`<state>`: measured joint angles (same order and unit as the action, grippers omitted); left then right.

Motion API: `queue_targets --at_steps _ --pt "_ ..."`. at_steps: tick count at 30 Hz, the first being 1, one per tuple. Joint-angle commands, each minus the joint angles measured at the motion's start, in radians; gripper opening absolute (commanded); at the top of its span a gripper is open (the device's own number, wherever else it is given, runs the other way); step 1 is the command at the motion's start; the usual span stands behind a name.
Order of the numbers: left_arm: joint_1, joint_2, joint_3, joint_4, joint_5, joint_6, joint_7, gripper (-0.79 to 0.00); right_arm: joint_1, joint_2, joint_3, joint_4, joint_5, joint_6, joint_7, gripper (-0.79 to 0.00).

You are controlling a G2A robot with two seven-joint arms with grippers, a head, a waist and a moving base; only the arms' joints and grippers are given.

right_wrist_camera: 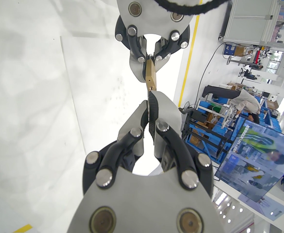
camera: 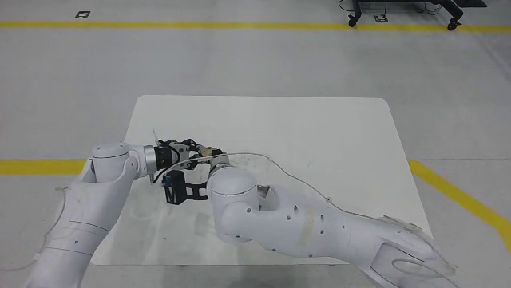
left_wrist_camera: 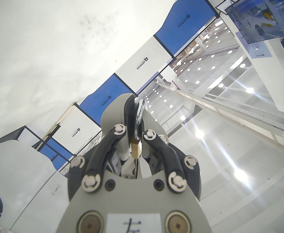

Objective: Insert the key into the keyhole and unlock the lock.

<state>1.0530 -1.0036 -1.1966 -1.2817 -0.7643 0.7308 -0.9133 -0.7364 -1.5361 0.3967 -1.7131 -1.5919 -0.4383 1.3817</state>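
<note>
Right wrist view, lock [right_wrist_camera: 151, 77] vis. (key hid)

My top camera looks steeply down on the table [camera: 335, 128] from high above it. Both wrist cameras sit close over the table, sharing the brass lock [right_wrist_camera: 151, 76].

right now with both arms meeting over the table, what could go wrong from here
The lock hangs in the left gripper's fingers above the table; a hard push could twist it loose.
The right gripper is shut at the keyhole, the key all but hidden between its fingers, so a skewed entry may jam.
</note>
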Motion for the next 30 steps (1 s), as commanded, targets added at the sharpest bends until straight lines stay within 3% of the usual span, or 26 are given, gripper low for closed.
queue_targets --at_steps 1,16,30 --pt "0.0 0.001 0.001 0.0 -0.005 0.001 -0.004 -0.785 -0.002 -0.004 -0.005 0.0 -0.01 0.011 0.011 -0.785" --pt "-0.003 0.007 0.015 -0.004 -0.003 0.009 -0.01 -0.785 0.006 -0.021 -0.025 0.016 -0.028 0.052 0.052 -0.785" --pt "-0.003 0.011 0.022 -0.002 -0.031 0.023 -0.026 -0.785 -0.002 -0.006 -0.065 -0.029 -0.052 0.062 0.063 -0.785"
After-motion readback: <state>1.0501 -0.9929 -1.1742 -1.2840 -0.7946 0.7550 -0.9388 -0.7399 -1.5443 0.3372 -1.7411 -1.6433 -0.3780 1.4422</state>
